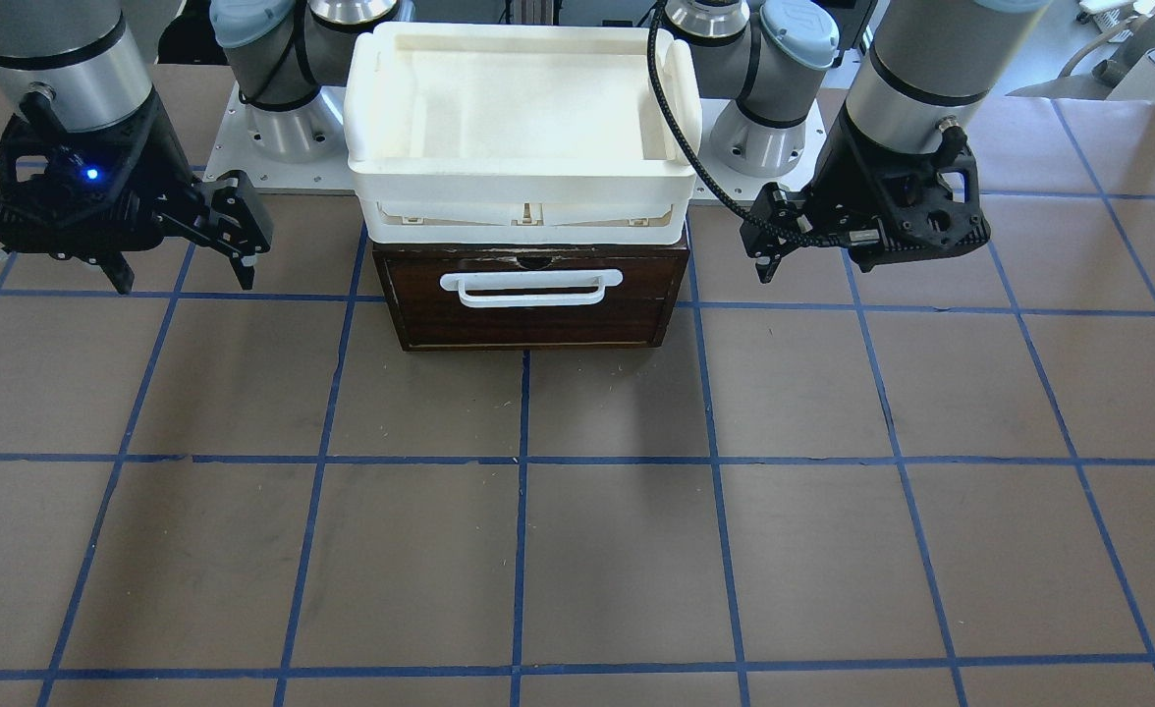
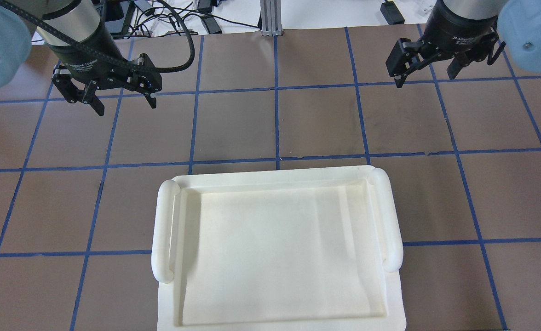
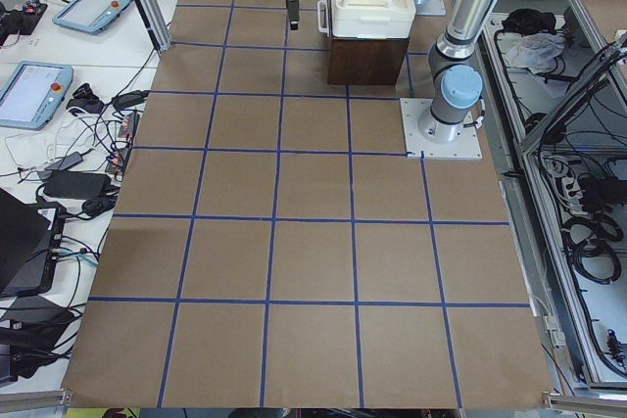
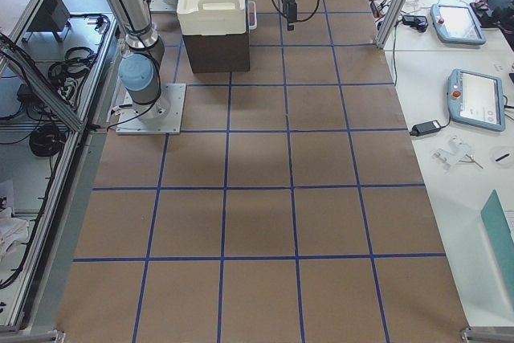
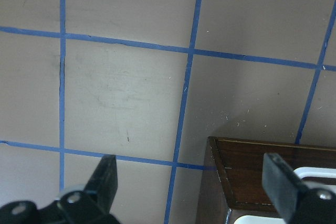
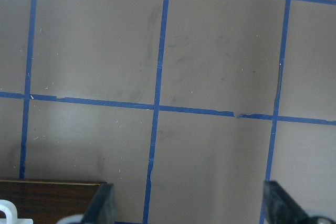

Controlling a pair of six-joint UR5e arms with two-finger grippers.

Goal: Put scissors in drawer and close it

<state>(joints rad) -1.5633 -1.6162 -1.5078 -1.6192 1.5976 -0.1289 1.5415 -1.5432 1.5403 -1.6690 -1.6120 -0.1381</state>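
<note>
The dark brown wooden drawer point(image 1: 538, 322) with its white bar handle point(image 1: 533, 288) stands pushed in, at the robot's side of the table. Its corner shows in the left wrist view point(image 5: 262, 174) and the right wrist view point(image 6: 52, 198). The scissors show in no view. My left gripper point(image 2: 125, 105) is open and empty, above the table to the drawer's left and forward of it, as its wrist view point(image 5: 191, 179) shows. My right gripper point(image 2: 424, 78) is open and empty on the other side, as its wrist view point(image 6: 191, 203) shows.
A white plastic tray point(image 2: 162, 230) sits on top of the drawer's box and hides it from overhead. The brown table mat point(image 1: 617, 550) with blue tape lines stretches in front. Tablets and cables point(image 3: 59, 66) lie beyond the table's far side.
</note>
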